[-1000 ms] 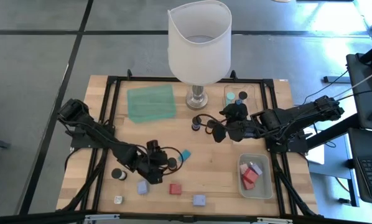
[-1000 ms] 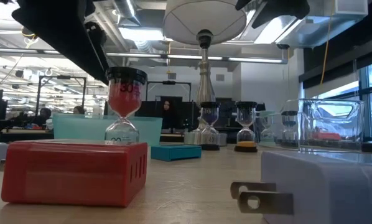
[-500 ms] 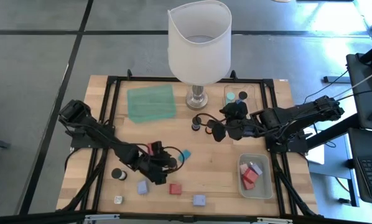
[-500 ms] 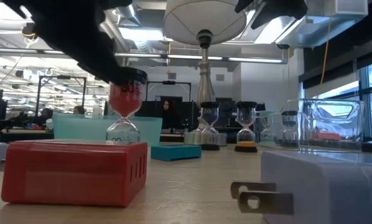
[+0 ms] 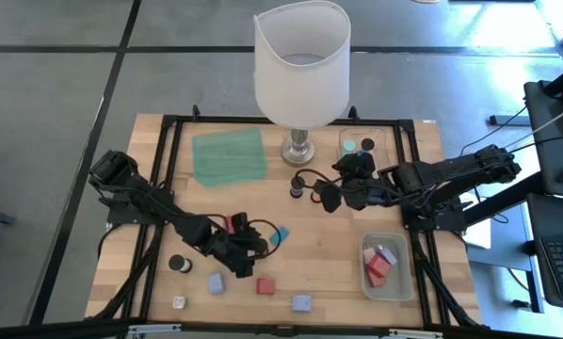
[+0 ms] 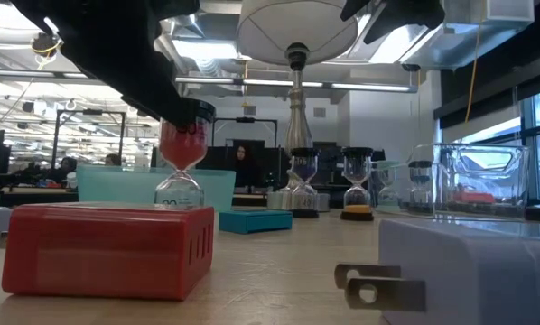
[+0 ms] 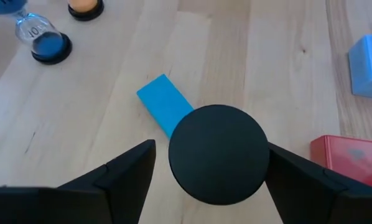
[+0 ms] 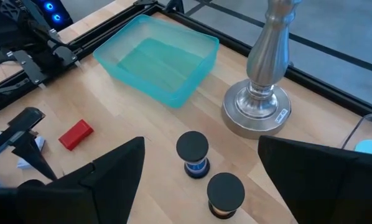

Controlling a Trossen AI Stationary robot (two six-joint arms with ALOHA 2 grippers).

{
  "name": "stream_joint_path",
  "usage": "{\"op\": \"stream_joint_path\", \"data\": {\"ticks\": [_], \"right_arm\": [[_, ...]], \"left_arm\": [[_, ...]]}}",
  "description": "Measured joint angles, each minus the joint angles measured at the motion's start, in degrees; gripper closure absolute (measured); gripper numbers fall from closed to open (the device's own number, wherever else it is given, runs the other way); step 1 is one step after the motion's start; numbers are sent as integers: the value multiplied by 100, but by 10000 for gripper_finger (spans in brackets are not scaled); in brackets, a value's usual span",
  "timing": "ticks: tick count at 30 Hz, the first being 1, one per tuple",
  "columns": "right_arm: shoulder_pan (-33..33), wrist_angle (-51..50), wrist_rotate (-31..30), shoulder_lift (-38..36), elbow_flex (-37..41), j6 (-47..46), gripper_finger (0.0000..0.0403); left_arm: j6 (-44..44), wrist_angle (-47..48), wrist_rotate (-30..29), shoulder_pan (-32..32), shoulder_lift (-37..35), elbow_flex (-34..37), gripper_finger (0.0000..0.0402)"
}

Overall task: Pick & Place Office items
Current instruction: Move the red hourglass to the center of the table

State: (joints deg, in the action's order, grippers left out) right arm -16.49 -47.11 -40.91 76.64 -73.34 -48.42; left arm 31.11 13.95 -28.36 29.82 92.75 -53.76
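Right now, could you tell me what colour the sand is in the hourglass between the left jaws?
Red, clearest in the low view: hourglass.

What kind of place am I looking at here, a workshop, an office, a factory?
Most likely a robotics lab or test room. Two dark robot arms work at a wooden table set with small sand timers and blocks. Beyond it, the level view shows a large open hall with monitors, exposed ceiling ducts and strip lights.

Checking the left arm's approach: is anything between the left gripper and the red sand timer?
Nothing visible. The left gripper is open right at the red sand timer, one finger on either side of its black cap. The blue block lies on the table beyond, not between them.
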Motion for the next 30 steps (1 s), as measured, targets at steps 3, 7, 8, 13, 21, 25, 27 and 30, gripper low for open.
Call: {"op": "stream_joint_path", "data": {"ticks": [3, 7, 8, 13, 21, 25, 27, 30], "right_arm": [[2, -2, 0, 0, 0, -1, 85], [0, -2, 0, 0, 0, 31, 85], [2, -2, 0, 0, 0, 50, 85], [2, -2, 1, 0, 0, 50, 85], [0, -2, 144, 0, 0, 110, 85], [2, -2, 148, 0, 0, 107, 85], [0, -2, 151, 0, 0, 104, 85], [2, -2, 149, 0, 0, 102, 85]], "left_arm": [[-7, -5, -6, 0, 0, 1, 140], [-123, -38, -78, 0, 0, 2, 178], [-144, -44, -123, 0, 0, 2, 187], [-155, -4, -253, 0, -47, 4, 194], [-757, 599, -557, -265, -580, -171, 186], [-1044, 321, -517, -785, -682, -173, 186], [-1292, -51, -364, -1111, -662, -173, 186], [-1776, -966, 300, -1590, -443, -181, 186]]}}
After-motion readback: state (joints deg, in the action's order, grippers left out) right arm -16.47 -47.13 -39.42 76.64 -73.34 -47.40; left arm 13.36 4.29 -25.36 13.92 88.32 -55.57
